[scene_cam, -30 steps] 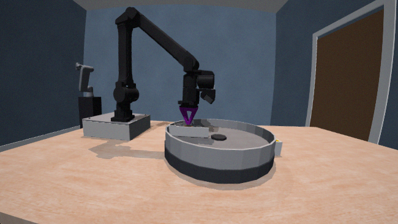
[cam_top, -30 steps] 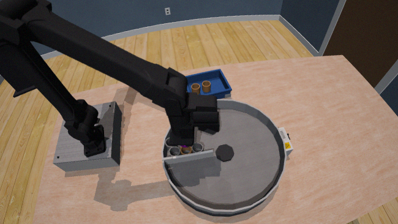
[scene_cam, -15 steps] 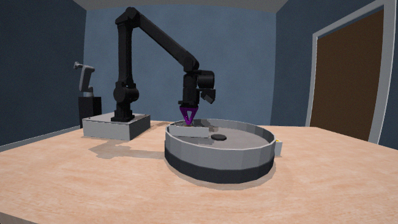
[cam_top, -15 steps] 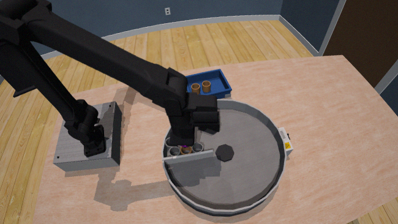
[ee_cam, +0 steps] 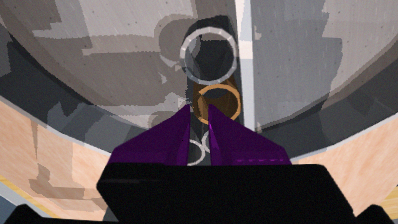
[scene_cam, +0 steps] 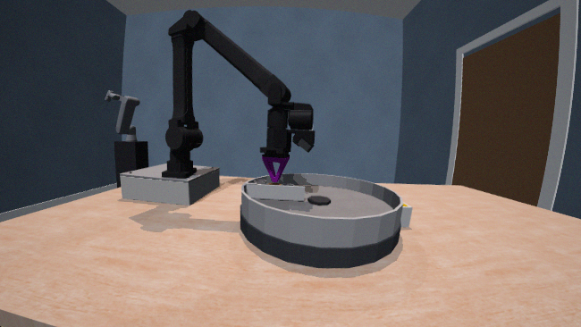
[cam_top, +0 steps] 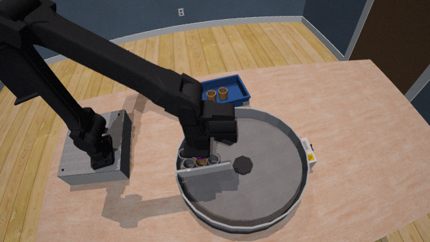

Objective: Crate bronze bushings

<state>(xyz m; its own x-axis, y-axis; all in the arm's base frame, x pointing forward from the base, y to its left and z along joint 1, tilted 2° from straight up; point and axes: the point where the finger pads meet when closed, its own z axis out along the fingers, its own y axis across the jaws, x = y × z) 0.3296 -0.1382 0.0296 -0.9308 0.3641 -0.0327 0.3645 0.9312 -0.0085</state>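
You have a pinkish, faintly grained worktop (cam_top: 350,132) (scene_cam: 134,277) (ee_cam: 27,132) carrying the turning table (cam_top: 271,195) (scene_cam: 322,230) (ee_cam: 300,55), a round grey disc inside a faceted wall, set toward the near edge. A straight, pale divider (cam_top: 205,168) (scene_cam: 274,192) (ee_cam: 247,95) runs inward from its wall. The crate (cam_top: 247,96), blue and rectangular, sits by the far edge, well apart from the far right corner. Two short, hollow bronze bushings (cam_top: 212,98) (cam_top: 223,96) stand in it.

On the turning table, beside the divider, you still have one bronze bushing (cam_top: 201,166) (ee_cam: 239,103), with three steel bushings (cam_top: 214,162) (cam_top: 188,166) (cam_top: 181,155) around it.

Your top view shows the crate and its contents, which the wrist view does not. Your exterior view shows the purple fingers side-on, reaching down into the turning table; only the wrist view lets you see the slot between their tips.

Your gripper (cam_top: 198,157) (scene_cam: 274,182) (ee_cam: 199,111) is pointed down at the bronze bushing, slightly parted and grasping nothing. The tips appear to straddle the bushing's rim; you cannot tell whether either touches it.

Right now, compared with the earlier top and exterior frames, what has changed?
Only the grey arm in the background has visibly moved. The gripper stays low at the bronze bushing on the turning table; whether its fingers have taken hold, I can't tell. The two bronze bushings in the crate also stay put.
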